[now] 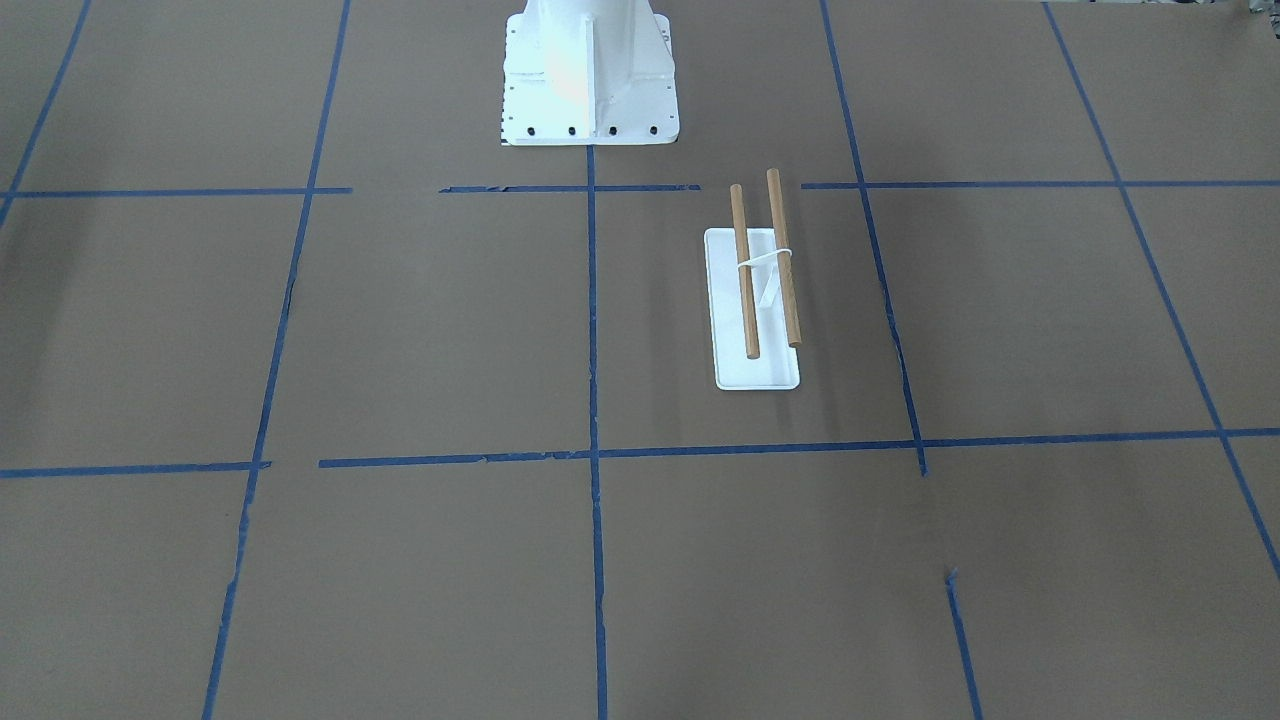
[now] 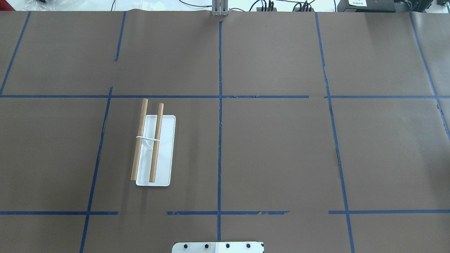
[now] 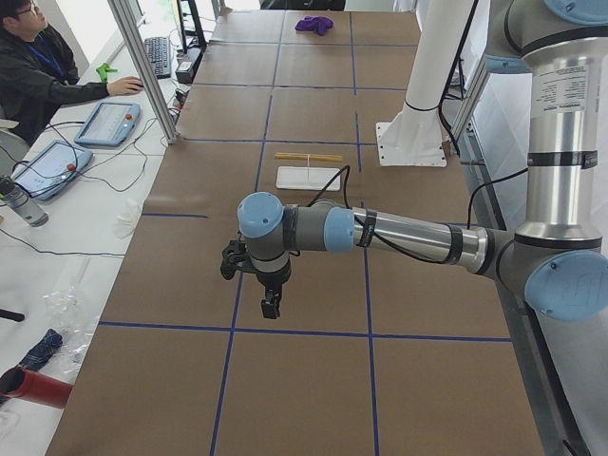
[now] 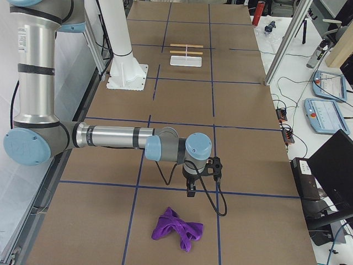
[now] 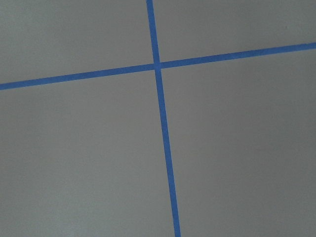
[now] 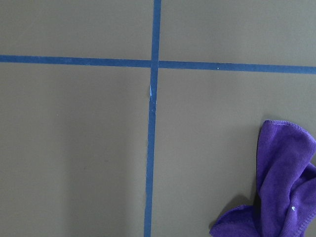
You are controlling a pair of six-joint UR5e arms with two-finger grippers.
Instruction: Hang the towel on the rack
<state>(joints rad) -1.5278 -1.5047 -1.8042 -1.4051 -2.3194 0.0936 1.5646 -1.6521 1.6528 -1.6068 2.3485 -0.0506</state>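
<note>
The rack (image 1: 757, 372) stands on the brown table: a flat white base, a white bracket, two brown dowel rods. It also shows in the overhead view (image 2: 165, 151) and far off in both side views (image 3: 309, 177) (image 4: 186, 59). A crumpled purple towel (image 4: 177, 227) lies at the table's end on my right, also in the right wrist view (image 6: 286, 187). My right gripper (image 4: 191, 191) hangs above the table just short of the towel. My left gripper (image 3: 271, 306) hangs above the table's other end, far from the rack. I cannot tell whether either gripper is open or shut.
The white robot pedestal (image 1: 590, 80) is bolted at the table's robot side. Blue tape lines grid the brown table. An operator (image 3: 38, 66) sits at a side table with tablets (image 3: 106, 122). A red cylinder (image 3: 33, 388) lies beside the table's end.
</note>
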